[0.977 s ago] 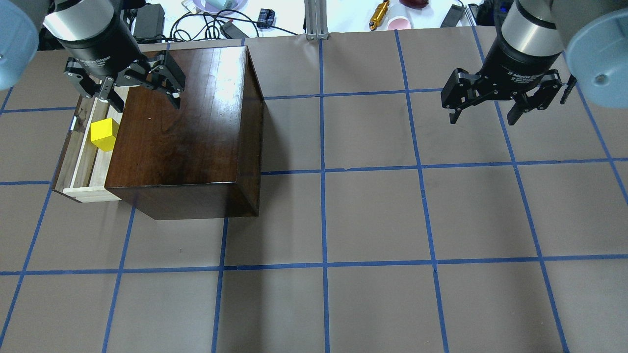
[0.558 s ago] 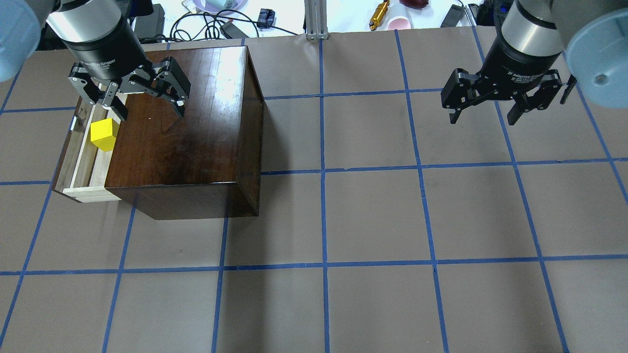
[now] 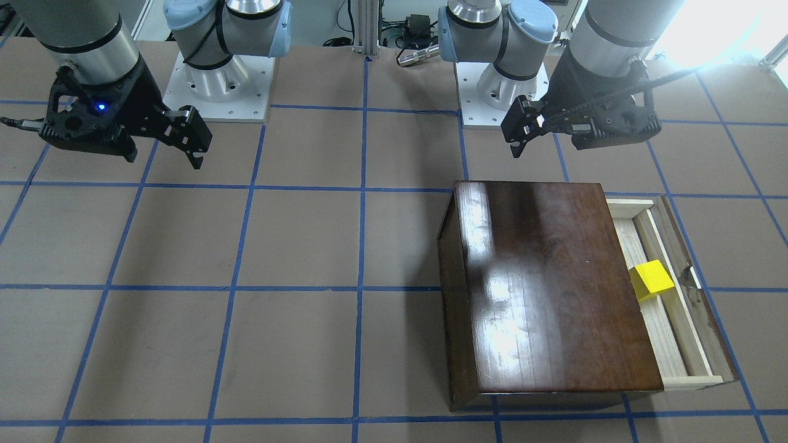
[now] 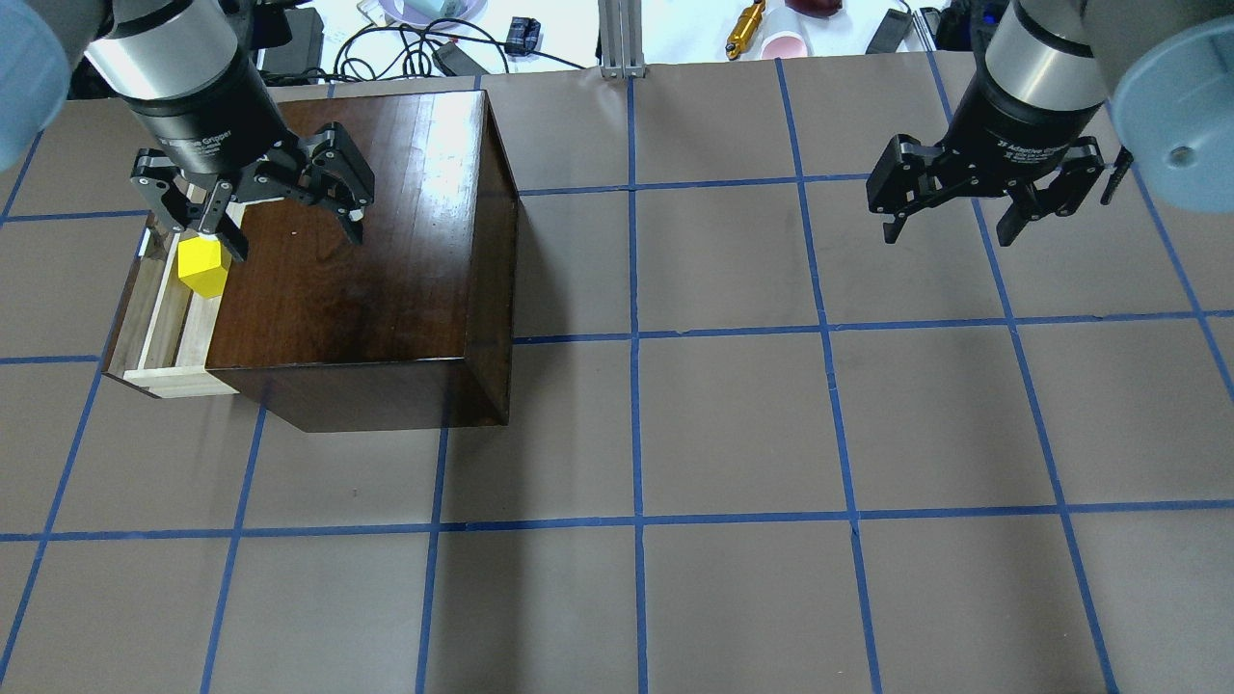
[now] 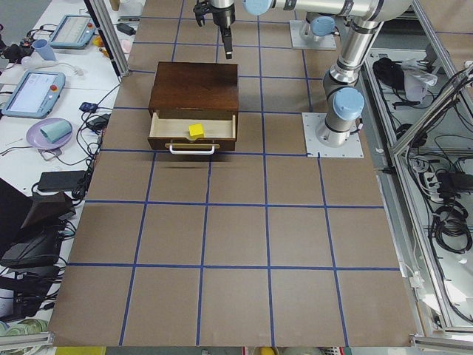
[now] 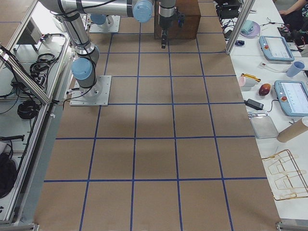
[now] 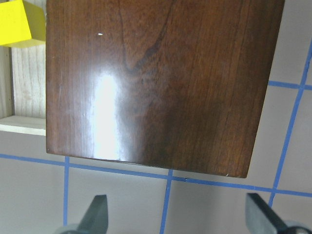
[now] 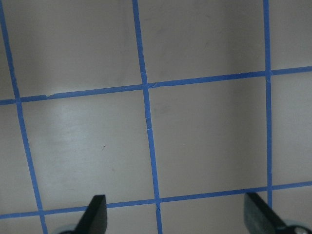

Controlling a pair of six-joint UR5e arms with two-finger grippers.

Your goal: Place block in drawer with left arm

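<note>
The yellow block (image 4: 201, 269) lies in the open drawer (image 4: 166, 323), which is pulled out of the dark wooden cabinet (image 4: 386, 280) at the table's far left. It also shows in the front view (image 3: 652, 279) and at the top left corner of the left wrist view (image 7: 17, 22). My left gripper (image 4: 294, 239) is open and empty above the cabinet top; one fingertip overlaps the block's far edge in the overhead view. My right gripper (image 4: 950, 236) is open and empty above bare table at the far right.
The table is brown with a blue tape grid. The arm bases (image 3: 221, 80) stand at the robot's edge. A bench beyond the far edge holds cables (image 4: 405, 48), a cup (image 4: 786, 43) and tablets (image 5: 33, 89).
My left gripper has shifted down in the overhead view, along the cabinet top, so one finger now overlaps the block. The block, the drawer and the right arm have not moved.
</note>
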